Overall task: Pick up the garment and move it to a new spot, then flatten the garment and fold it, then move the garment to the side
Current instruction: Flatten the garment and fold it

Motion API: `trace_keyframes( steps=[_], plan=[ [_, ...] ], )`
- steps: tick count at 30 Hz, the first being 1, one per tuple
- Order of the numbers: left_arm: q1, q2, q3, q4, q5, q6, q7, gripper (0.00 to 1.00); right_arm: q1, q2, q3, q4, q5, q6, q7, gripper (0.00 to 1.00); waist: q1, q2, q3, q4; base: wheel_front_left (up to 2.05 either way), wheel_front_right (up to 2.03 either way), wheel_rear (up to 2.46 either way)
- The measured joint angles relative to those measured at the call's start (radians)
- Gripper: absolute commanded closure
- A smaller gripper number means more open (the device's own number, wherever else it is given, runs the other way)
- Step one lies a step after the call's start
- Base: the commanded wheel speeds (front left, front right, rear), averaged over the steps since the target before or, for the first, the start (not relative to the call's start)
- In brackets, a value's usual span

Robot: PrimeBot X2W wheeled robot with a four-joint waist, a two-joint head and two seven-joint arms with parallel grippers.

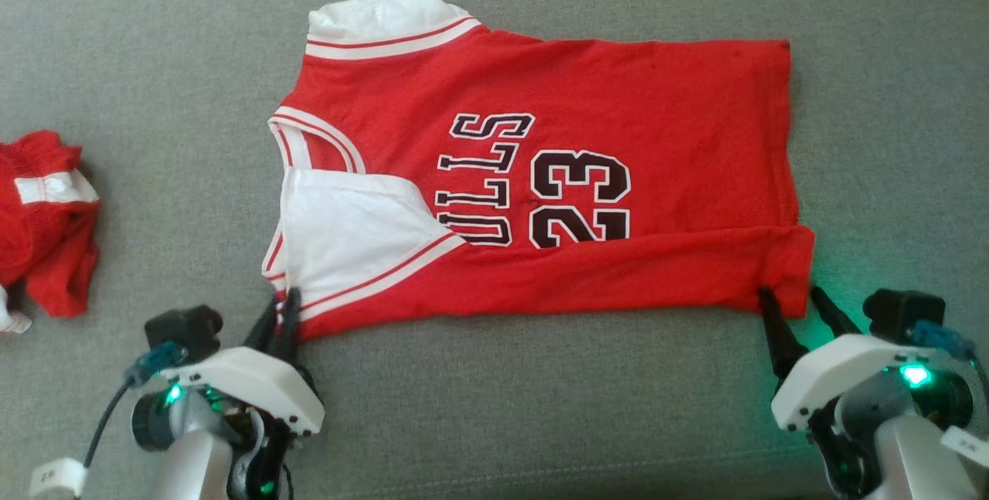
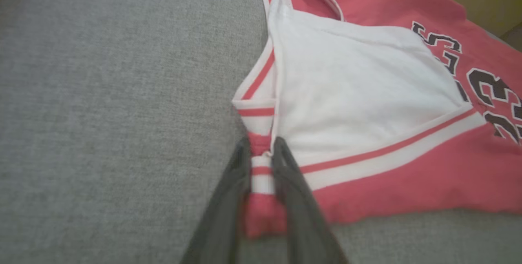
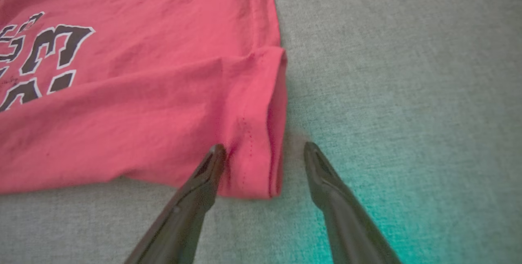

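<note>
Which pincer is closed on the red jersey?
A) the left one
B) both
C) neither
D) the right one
A: the left pincer pinches the striped shoulder corner of the jersey between its fingers, while the right pincer stands open with its fingers apart around the hem corner.

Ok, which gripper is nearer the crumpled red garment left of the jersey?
Left. The left gripper pinches the jersey at its strap, right of the crumpled garment; the right gripper straddles the jersey's far hem corner.
</note>
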Motion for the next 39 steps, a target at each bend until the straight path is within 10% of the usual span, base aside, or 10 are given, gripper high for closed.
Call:
trace_keyframes(
  steps=[2,39],
  plan=[
    [-0.009,0.001,-0.003,0.003,-0.003,-0.001,0.007,1.0,-0.013,0.0,0.0,0.0,0.007,0.0,0.009,1.0,0.0,0.0,0.005,0.001,0.0,0.0,0.0],
    [0.207,0.026,0.02,-0.102,-0.033,0.081,-0.017,1.0,0.148,-0.007,0.071,-0.068,0.07,0.0,0.045,1.0,0.0,0.0,-0.122,0.064,0.0,0.0,0.0]
  ],
)
